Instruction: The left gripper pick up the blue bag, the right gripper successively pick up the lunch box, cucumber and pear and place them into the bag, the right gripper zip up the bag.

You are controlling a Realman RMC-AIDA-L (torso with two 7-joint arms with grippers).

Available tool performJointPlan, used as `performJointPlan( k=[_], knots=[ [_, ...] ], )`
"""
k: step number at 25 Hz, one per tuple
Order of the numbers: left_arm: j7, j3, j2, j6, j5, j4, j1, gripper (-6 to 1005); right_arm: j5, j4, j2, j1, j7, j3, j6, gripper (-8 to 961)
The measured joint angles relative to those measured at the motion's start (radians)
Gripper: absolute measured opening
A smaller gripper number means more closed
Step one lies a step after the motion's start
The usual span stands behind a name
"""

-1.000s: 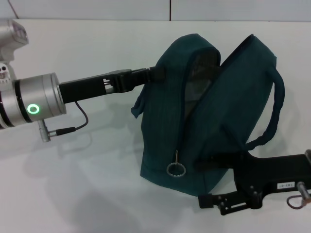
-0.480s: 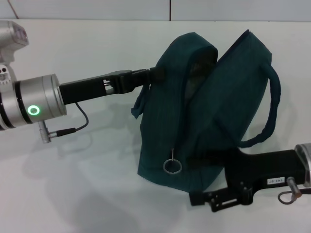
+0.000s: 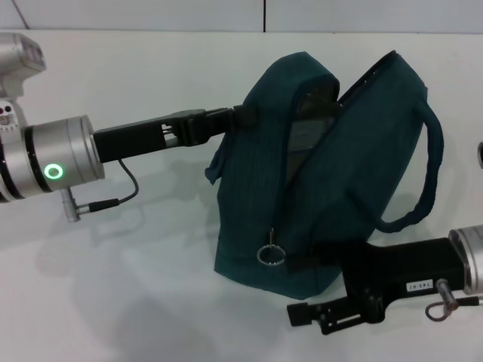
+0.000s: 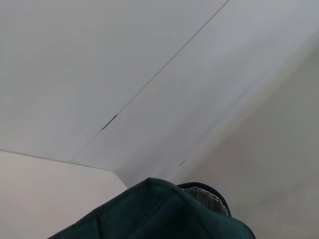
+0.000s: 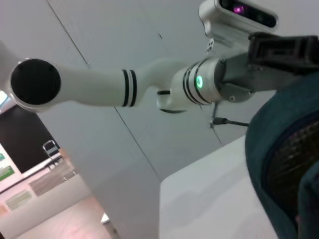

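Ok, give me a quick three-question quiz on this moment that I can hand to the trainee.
1. True or false: the zip of the blue bag is fully closed.
2. Which gripper grips the bag at its top edge: A) the left gripper, B) the right gripper, C) neither?
3. What hangs from the zip low on the front of the bag?

Key:
1. False. The opening gapes along the top and the grey lining shows inside.
2. A. The left gripper reaches in from the robot's left and clamps the top edge; the right gripper is low at the bag's base.
3. A metal ring pull.
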Motion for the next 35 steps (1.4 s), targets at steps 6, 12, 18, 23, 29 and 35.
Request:
performJointPlan(
  k=[6, 12, 18, 23, 29, 35],
  knots=[
    [0.000, 0.000, 0.000, 0.000, 0.000, 0.000, -0.002, 47, 0.044, 0.007, 0.000, -0.010, 0.001, 0.001, 0.044, 834],
    [0.000, 0.000, 0.000, 0.000, 0.000, 0.000, -0.005, 47, 0.094, -0.004, 0.000, -0.031, -0.009, -0.002, 0.107, 813],
    [0.000, 0.000, 0.000, 0.000, -0.001, 0.000, -0.006, 47, 0.135, 0.007, 0.000, -0.024, -0.010, -0.013, 0.160, 792],
    [0.001, 0.000, 0.000, 0.000, -0.001, 0.000, -0.003, 47, 0.144, 0.007, 0.000, -0.016, -0.005, -0.026, 0.169, 775],
    [0.009, 0.000, 0.001, 0.000, -0.001, 0.000, -0.002, 49, 0.204, 0.006, 0.000, 0.001, 0.000, -0.150, 0.141, 754],
    [0.012, -0.001, 0.001, 0.000, -0.001, 0.000, -0.006, 52, 0.282, 0.001, 0.000, -0.017, 0.002, -0.185, 0.186, 729]
  ],
)
